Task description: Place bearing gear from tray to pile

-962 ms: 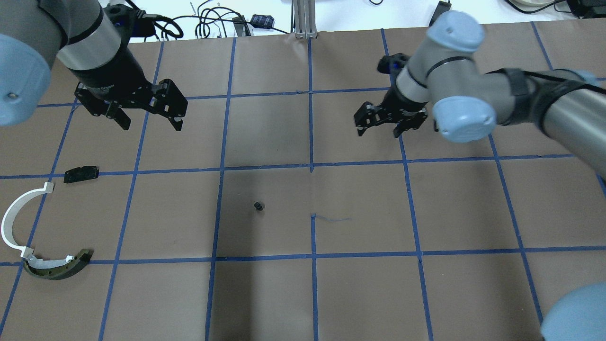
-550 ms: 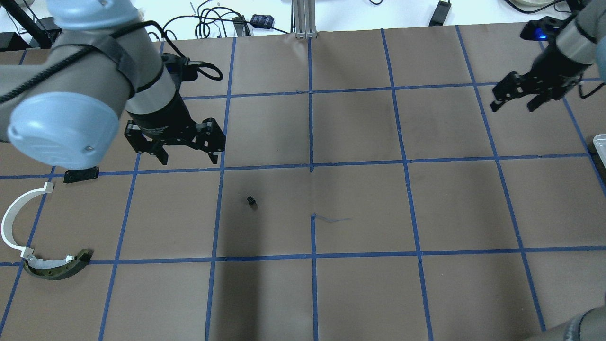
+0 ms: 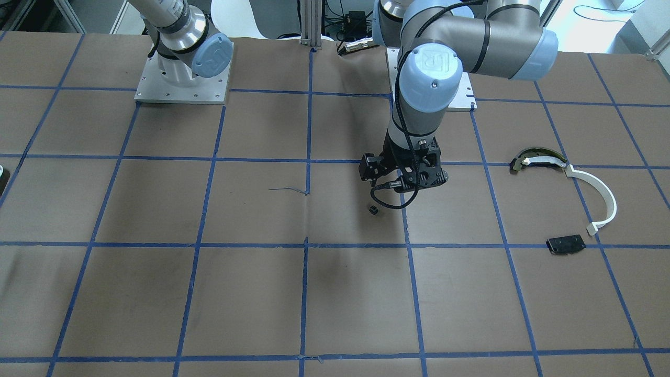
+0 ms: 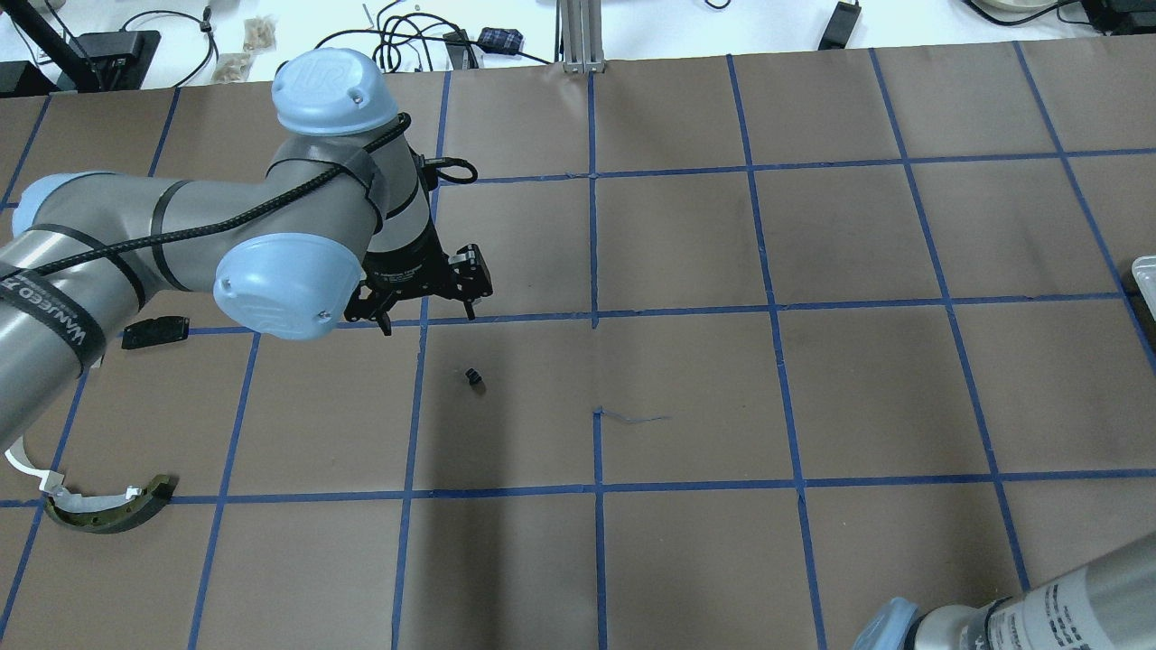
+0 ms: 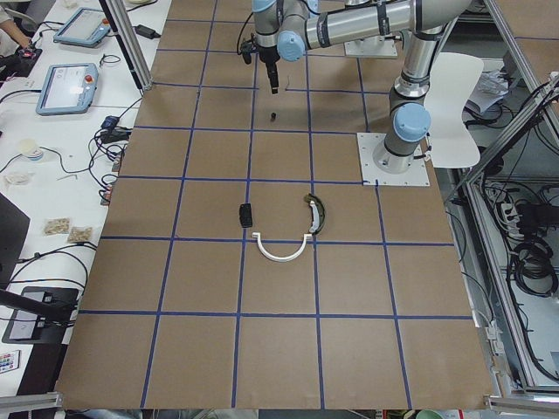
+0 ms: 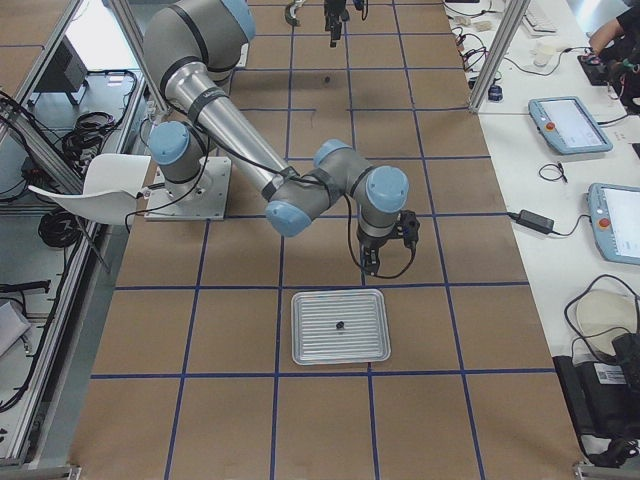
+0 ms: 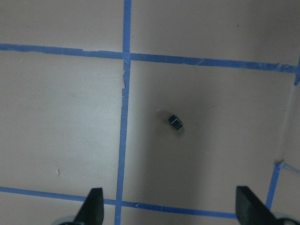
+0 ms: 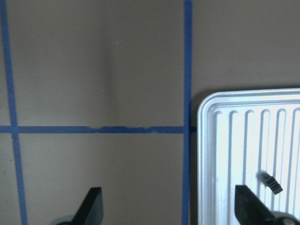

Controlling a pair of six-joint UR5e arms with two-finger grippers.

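While your left end effector [image 7: 171, 206] hangs spread wide, the bearing gear [image 7: 176, 123] lies on the worktop [image 7: 61, 117] just ahead of its fingertips, well apart from the pile [image 3: 562, 244]. Pickup stage, I judge: centre over it, descend, close. Your right end effector [image 8: 168, 206] gapes beside the tray [image 8: 225, 140].

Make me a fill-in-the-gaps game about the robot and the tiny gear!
1. The left claw hangs over the gear with its jaws ____.
2. The tray by the right claw holds just ____ spare gear.
3. The curved strip near the black plate is ____ in colour.

Missing words: open; one; white.
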